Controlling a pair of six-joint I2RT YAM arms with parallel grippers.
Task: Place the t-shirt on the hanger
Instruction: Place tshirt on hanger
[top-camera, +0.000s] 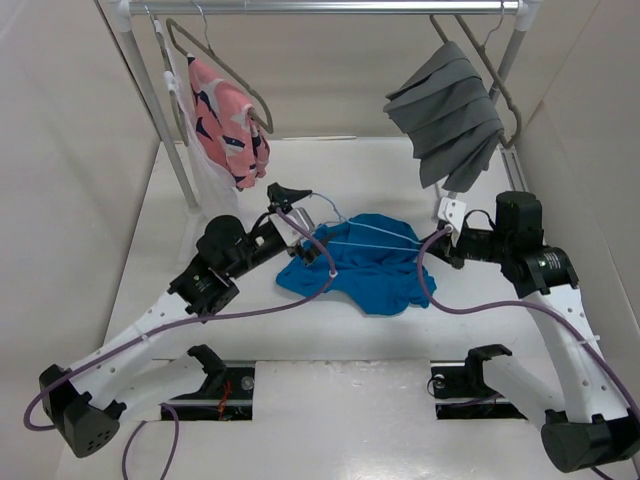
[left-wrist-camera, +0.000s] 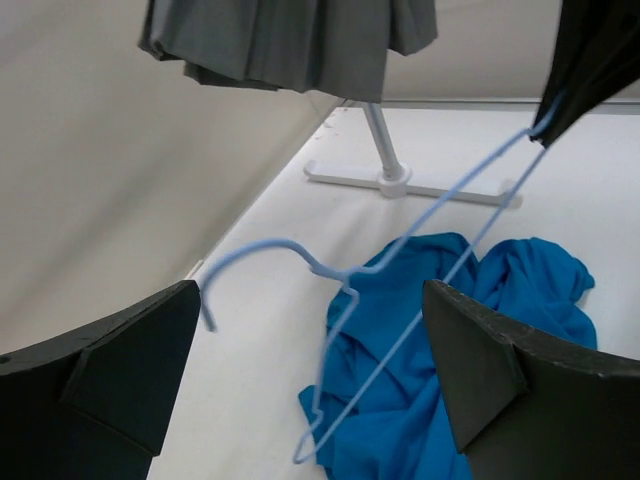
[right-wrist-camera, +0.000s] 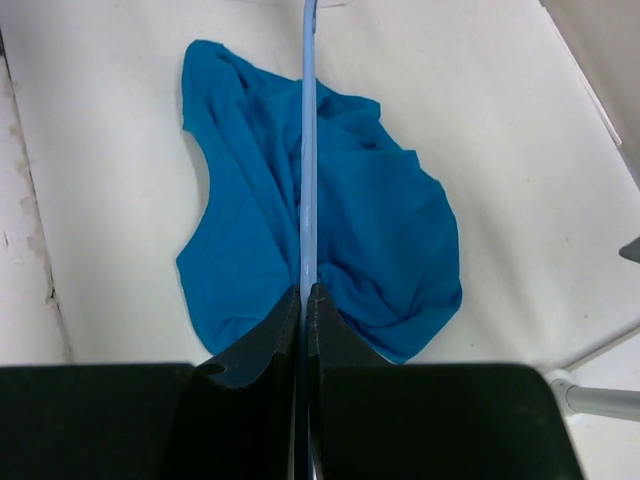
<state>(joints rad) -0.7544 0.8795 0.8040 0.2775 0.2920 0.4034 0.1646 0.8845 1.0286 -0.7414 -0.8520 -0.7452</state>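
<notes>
**Before threading is begun, room should be checked**

Bare white table (top-camera: 330, 165) is seen behind the crumpled bright blue cotton t-shirt (top-camera: 370, 270) lying mid-table. Just above it, the thin light-blue wire hanger (right-wrist-camera: 309, 150) is clamped by the right gripper (right-wrist-camera: 303, 295). The left gripper (left-wrist-camera: 310, 290) is spread, apparently unladen. A hem should be lifted and fed over the free end, kept clear of the white rack post (left-wrist-camera: 380, 140).

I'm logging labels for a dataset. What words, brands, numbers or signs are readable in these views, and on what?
No text can be read in any view.
The t-shirt: plain blue, no print or tag showing.
The hanger: bare wire, no marking.
The pink garment: its navy marks are a pattern, not letters.
The grey pleated garment: no label showing.
</notes>
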